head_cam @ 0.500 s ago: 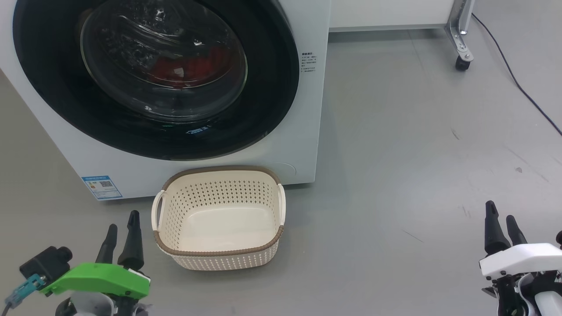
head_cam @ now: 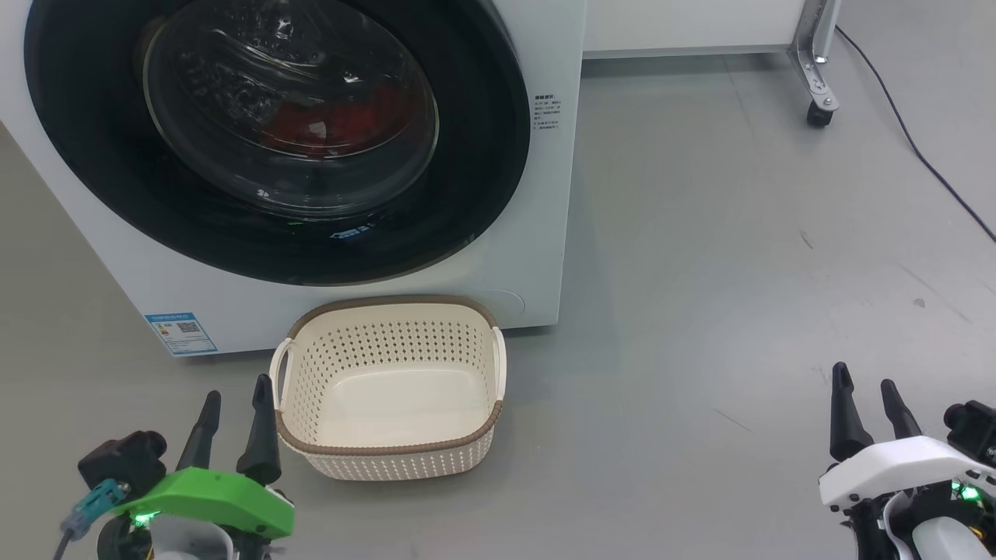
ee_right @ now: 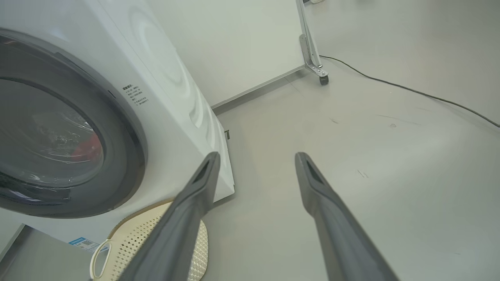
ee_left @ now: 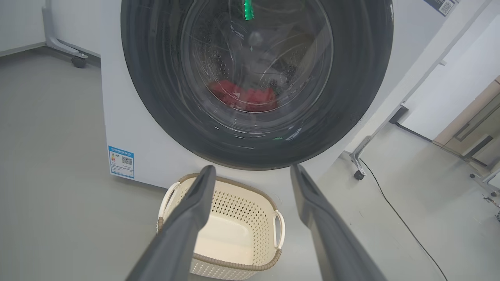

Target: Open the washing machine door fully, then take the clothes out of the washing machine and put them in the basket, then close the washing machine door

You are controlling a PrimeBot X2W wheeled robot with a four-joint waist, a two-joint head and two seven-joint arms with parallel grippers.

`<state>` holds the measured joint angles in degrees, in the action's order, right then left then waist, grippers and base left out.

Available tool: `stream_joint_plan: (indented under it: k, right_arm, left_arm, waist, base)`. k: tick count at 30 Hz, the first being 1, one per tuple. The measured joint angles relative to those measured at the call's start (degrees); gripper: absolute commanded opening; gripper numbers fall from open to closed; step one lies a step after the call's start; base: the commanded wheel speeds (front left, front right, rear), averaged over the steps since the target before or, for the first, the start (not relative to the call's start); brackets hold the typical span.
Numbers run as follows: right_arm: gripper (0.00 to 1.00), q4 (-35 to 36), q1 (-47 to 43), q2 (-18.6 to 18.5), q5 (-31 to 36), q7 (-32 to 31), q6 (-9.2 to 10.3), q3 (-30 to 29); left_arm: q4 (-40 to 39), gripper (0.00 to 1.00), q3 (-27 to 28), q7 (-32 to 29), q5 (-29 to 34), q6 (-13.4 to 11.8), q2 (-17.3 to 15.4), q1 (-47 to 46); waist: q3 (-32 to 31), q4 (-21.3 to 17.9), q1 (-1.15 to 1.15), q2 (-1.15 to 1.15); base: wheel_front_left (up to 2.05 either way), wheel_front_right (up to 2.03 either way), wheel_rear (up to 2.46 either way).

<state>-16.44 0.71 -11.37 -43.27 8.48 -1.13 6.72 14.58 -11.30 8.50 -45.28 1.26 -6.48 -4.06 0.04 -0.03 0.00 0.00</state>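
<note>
Red clothes (head_cam: 342, 120) lie behind the closed washing machine door (head_cam: 482, 155), at 11 o'clock in the head view; basket (head_cam: 389, 299) at the door's 6 o'clock; left gripper (head_cam: 237, 389) at 8 o'clock, right gripper (head_cam: 863, 376) at 4 o'clock, both with fingers apart, holding nothing

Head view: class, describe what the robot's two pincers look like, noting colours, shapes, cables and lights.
Left pincer: two long, dark, tapering fingers on a bright green shell with a small green light; a black block and teal cable plug beside it. Right pincer: same dark fingers on a white shell, with its own black block and green light.
</note>
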Motion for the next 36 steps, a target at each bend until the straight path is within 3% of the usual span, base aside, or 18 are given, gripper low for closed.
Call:
stream_joint_plan:
  k: [28,36]
  right_arm:
    - [1.00,-0.24,1.04,-1.60,19.72,5.49,2.50,5.57]
    - [1.00,-0.23,1.09,-1.63,20.46,5.54,2.80,5.57]
  left_arm:
    - [3.26,1.00,-3.82,5.79,19.35,-2.05,0.19,-1.30]
    - [4.33,1.00,-3.68,5.79,19.76,-2.05,0.54,-1.55]
  waist:
    - [0.10,0.00,0.00,0.00]
    - [0.16,-0.06,0.00,0.00]
  base:
    - [0.00,0.00,0.00]
    - [0.00,0.00,0.00]
